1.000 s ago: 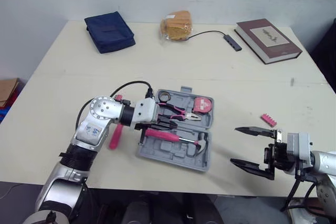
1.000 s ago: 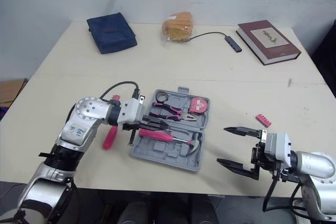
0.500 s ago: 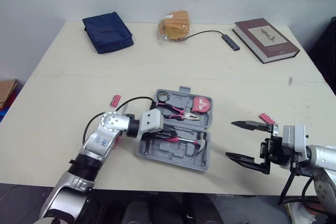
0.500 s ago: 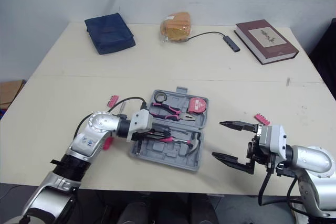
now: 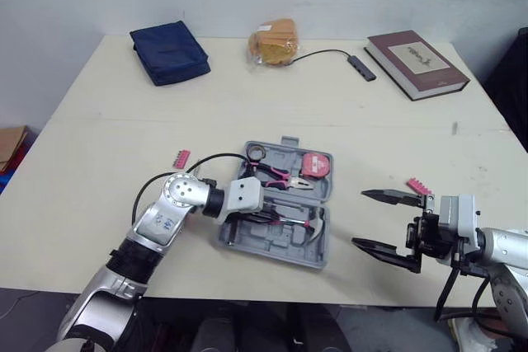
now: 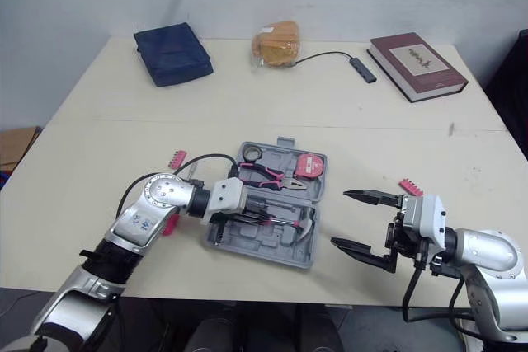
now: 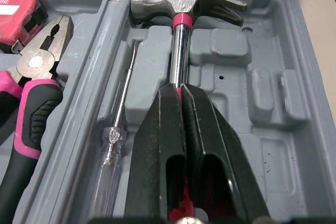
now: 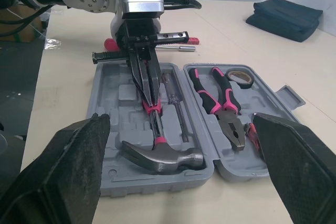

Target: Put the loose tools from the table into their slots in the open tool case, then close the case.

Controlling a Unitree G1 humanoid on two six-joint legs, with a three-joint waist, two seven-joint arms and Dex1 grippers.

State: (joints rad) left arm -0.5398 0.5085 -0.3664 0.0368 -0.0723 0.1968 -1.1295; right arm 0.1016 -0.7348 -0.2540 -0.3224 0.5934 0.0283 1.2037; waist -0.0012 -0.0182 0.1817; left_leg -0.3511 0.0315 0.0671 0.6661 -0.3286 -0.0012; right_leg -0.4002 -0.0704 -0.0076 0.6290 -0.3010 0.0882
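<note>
The grey tool case (image 5: 247, 241) lies open near the table's front edge. Its far half holds pink-handled pliers (image 5: 276, 175), a red tape measure (image 5: 315, 166) and a black tape roll (image 5: 257, 152). A hammer (image 7: 186, 6) lies in the near half beside a clear test screwdriver (image 7: 113, 140). My left gripper (image 7: 180, 88) reaches into the case, shut, on top of the hammer's pink handle. My right gripper (image 5: 360, 218) hovers open to the right of the case. Loose pink bit strips lie left (image 5: 181, 158) and right (image 5: 419, 186) of the case. A pink-handled tool (image 6: 169, 224) lies under my left arm.
At the back of the table are a blue pouch (image 5: 169, 51), a bagged bun (image 5: 276, 40), a brown book (image 5: 417, 53) and a small hub with its cable (image 5: 363, 66). Bare tabletop stretches between these and the case.
My left gripper has come down onto the hammer in the near half of the case. The right gripper has edged slightly toward the case.
</note>
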